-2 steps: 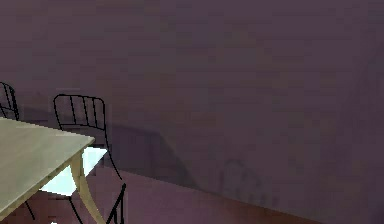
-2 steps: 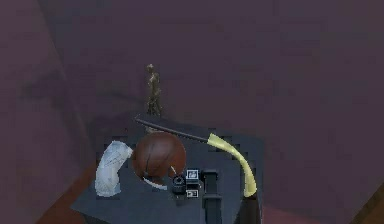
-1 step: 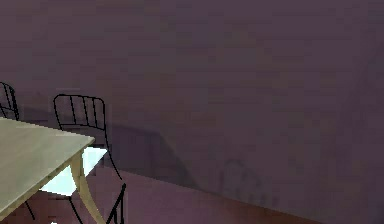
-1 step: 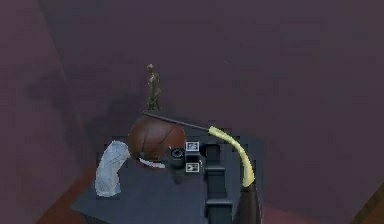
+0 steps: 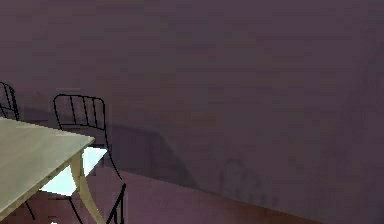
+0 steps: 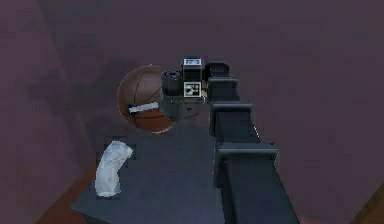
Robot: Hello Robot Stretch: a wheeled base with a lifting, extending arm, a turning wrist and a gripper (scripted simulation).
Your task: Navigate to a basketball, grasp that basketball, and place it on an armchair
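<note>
Where the arm ends, the ball sits in the upper middle of the arm side view, round and orange-brown with dark seams. Its underside meets the top edge of a dark grey block in the picture, so it cannot be told whether it rests there or hangs free. The gripper is at the ball's lower right, with a pale finger lying across the ball's front. Whether the gripper holds the ball, and how its fingers are set, cannot be told.

The arm rises as a dark square bar from the bottom edge, just right of the middle. It narrows in steps and leans slightly left to two white markers at the ball's upper right. A crumpled white cloth lies on the block's left part, below the ball. A purple wall stands behind.

The forward view's lower left has a pale wooden table with a curved leg. Two black wire chairs stand behind it, near a purple wall over a reddish floor.
</note>
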